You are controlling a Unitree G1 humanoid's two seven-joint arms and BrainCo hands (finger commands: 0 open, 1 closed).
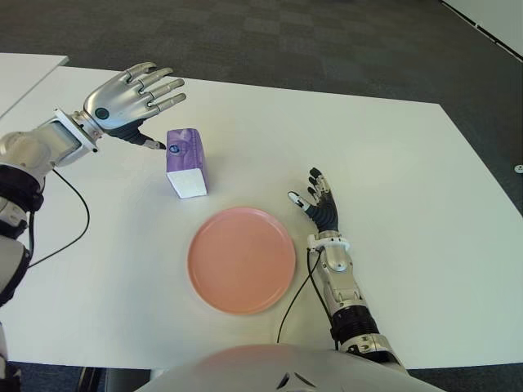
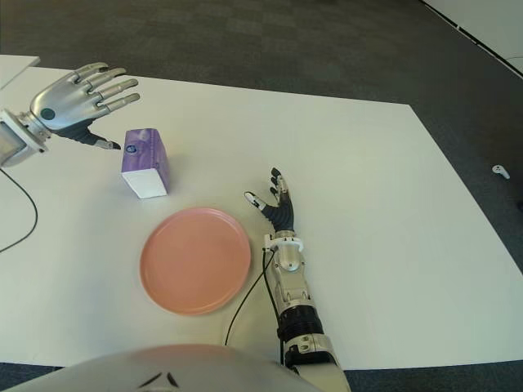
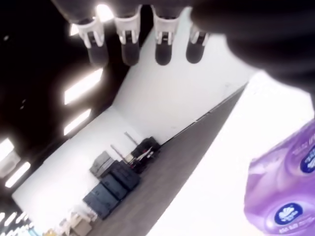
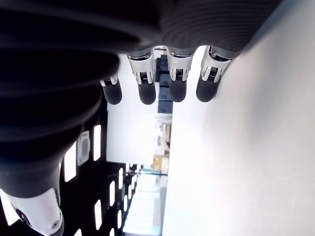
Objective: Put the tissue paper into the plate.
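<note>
Tissue pack, purple w/ white end, stands on the white tabletop, just beyond the far-left rim of the pink plate and not touching it. Plate is empty, so task not yet done.

Left hand hovers just left of the pack, fingers spread wide, holding nothing; thumb tip sits right at the pack's upper left edge, can't tell if it touches. Left wrist view shows the pack close under the palm, fingers straight.

Right hand shows just right of the plate, fingers relaxed and apart, nothing in it; looks idle.

Risks, as I judge it:
- Pack is narrow and upright, prob. light. A thumb nudge before the fingers close could tip or push it away.
- Soft wrapper: a grip only on the top may slip or crumple.
- Plate close by; a low carry could knock the rim and shift the plate.
</note>
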